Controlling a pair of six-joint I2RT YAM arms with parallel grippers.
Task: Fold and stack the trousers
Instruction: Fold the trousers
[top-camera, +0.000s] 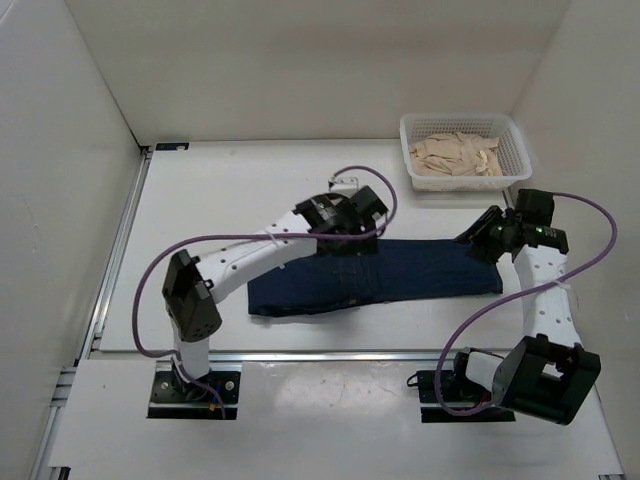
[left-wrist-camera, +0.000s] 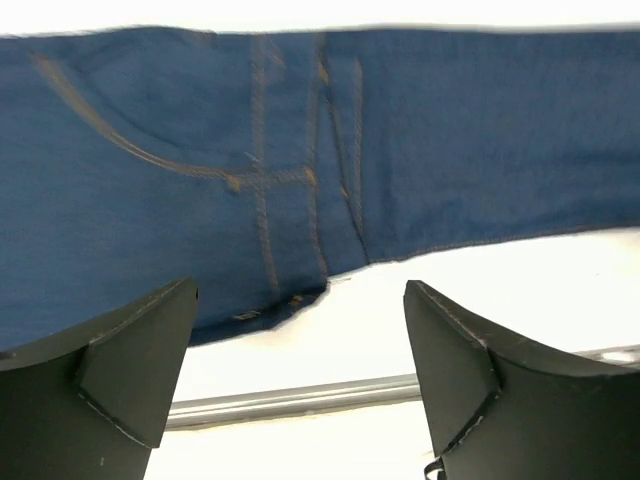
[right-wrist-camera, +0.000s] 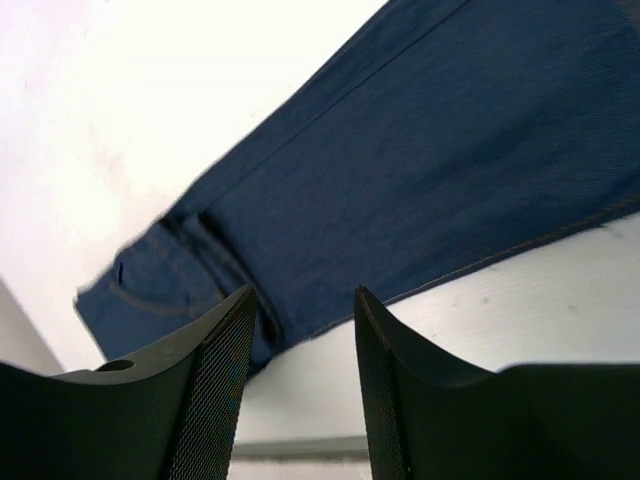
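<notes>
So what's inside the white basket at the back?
The white basket holds crumpled beige cloth, piled loosely. The cloth covers most of the bottom, so anything lying under it is hidden.

Dark navy denim trousers (left-wrist-camera: 450, 140) flat on white table (left-wrist-camera: 530, 300); L gripper (left-wrist-camera: 300, 288) above near edge, jaws wide apart.

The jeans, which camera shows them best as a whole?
Top external view: it shows the jeans laid out flat nearly end to end. The left wrist view catches only pocket and fly stitching; the right wrist view mostly a stretch of leg.
</notes>
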